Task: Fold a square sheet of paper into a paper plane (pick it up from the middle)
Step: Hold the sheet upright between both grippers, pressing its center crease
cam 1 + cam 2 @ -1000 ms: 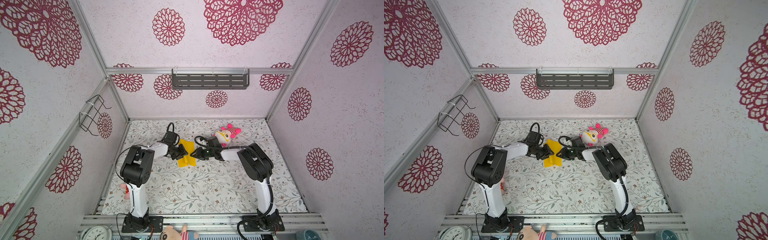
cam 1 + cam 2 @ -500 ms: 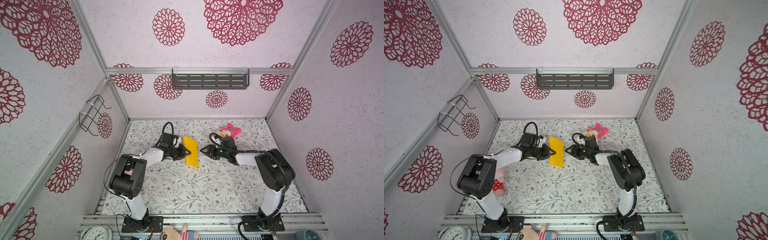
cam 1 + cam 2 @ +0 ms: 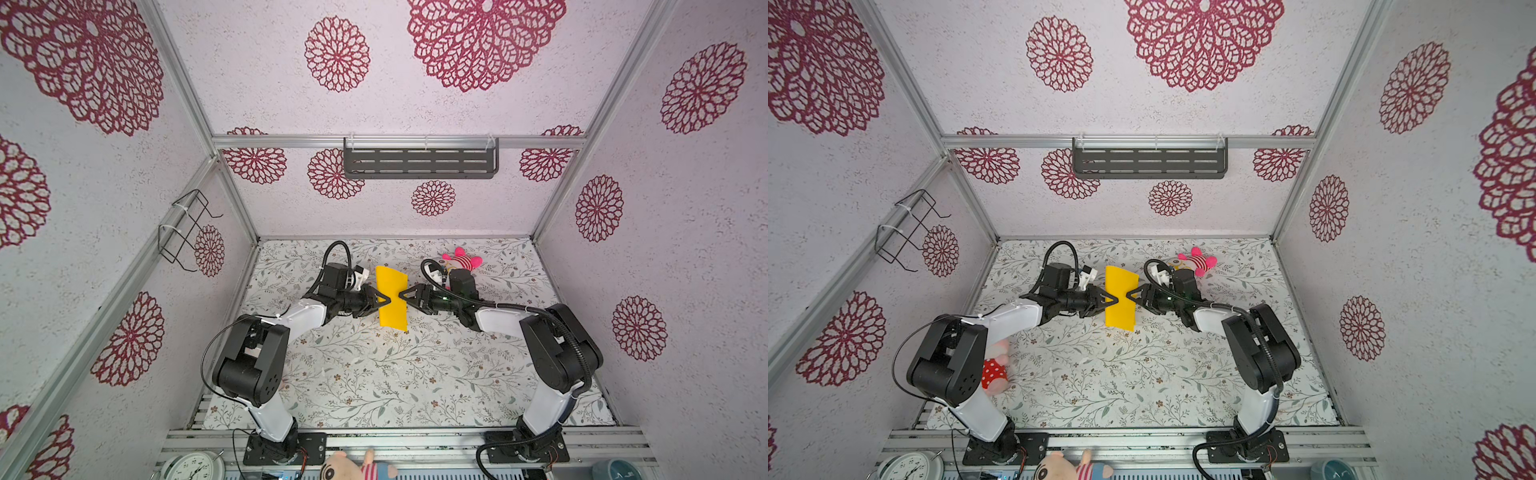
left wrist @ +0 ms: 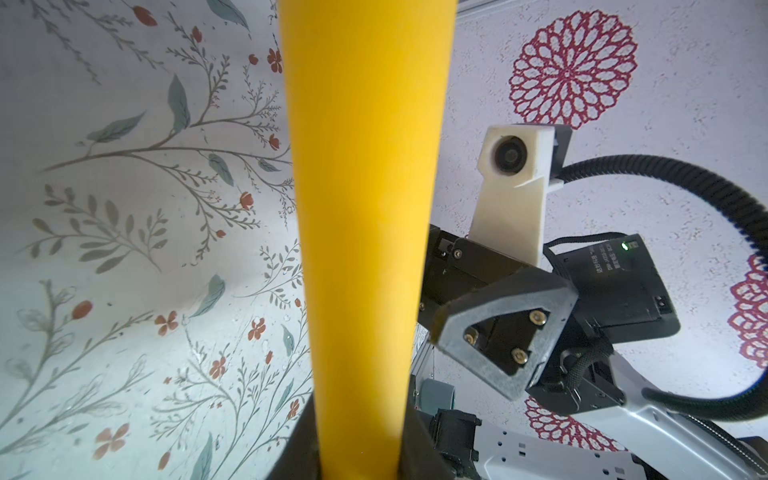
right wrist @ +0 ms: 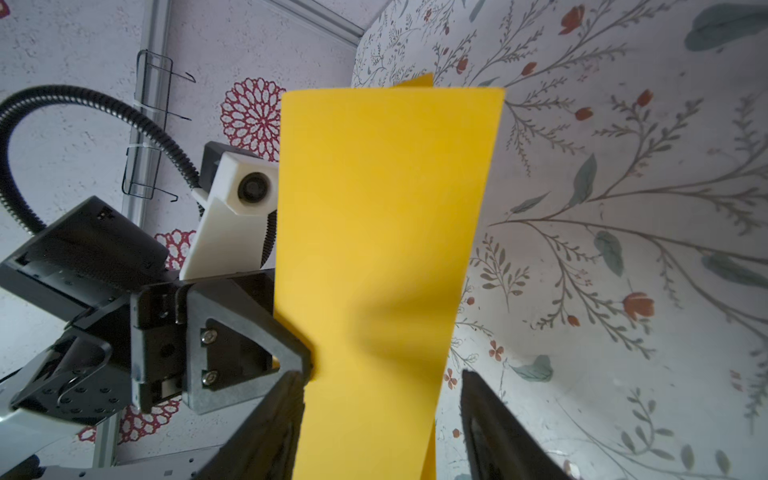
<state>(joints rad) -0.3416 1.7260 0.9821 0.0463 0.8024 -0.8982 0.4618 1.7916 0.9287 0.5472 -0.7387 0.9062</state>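
The square sheet of paper (image 3: 391, 307) (image 3: 1120, 311) is yellow-orange and doubled over into a tall strip, held upright above the floral table. My left gripper (image 3: 385, 299) (image 3: 1113, 299) is shut on its middle from the left; in the left wrist view the sheet (image 4: 361, 208) rises from between the jaws of the left gripper (image 4: 359, 461). My right gripper (image 3: 401, 296) (image 3: 1128, 297) stands open at the opposite edge. In the right wrist view the right gripper (image 5: 380, 424) straddles the sheet (image 5: 382, 228) with a gap on one side. No paper plane is in view.
A pink-and-white plush toy (image 3: 461, 262) lies behind the right arm. Another plush with a red dotted body (image 3: 994, 370) sits by the left arm's base. A dark shelf (image 3: 419, 160) hangs on the back wall, a wire basket (image 3: 187, 232) on the left wall.
The right gripper let go of the bent sheet, drew back to the right, then returned open to its edge. The left gripper kept its hold while the sheet straightened upright.
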